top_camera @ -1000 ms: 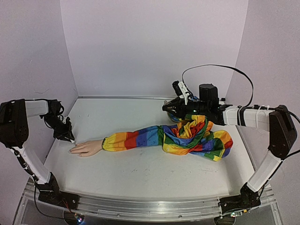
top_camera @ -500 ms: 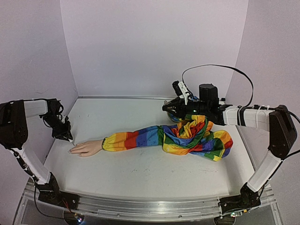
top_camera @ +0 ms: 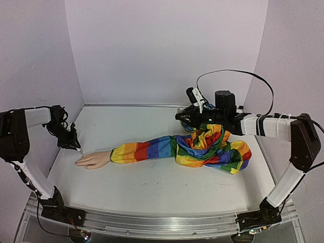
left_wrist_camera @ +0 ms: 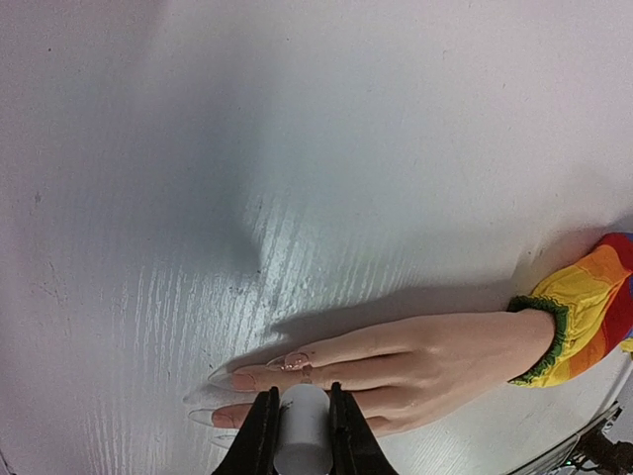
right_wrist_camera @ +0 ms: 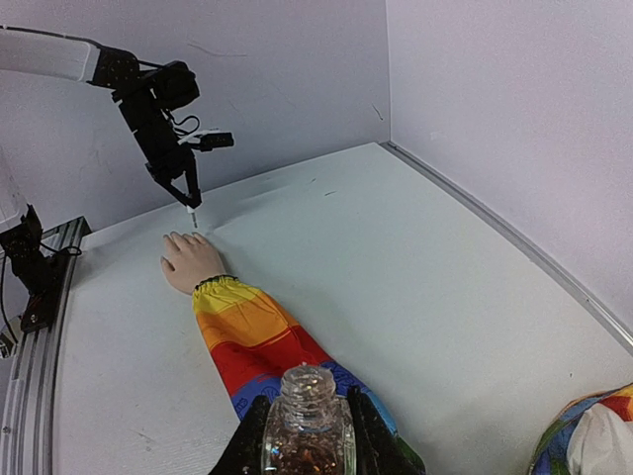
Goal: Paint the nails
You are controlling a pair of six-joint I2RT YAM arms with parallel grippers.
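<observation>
1. Presently, the mannequin hand is laid palm down on the left part of the white desk, with its fingers turned toward the left wall.
2. The nails are seen at the fingertips as long pale tips lying on the desk; paint on them cannot be made out.
3. The wrist is covered by a rainbow-striped sleeve, which is bunched into a heap at the right.
4. The left tool is closed on a white brush handle, which is held just over the fingers; whether a nail is touched cannot be told.
5. The right tool is closed around a small clear glass bottle, which is uncapped and holds glittery reddish contents. It is held by the far side of the sleeve heap.
</observation>
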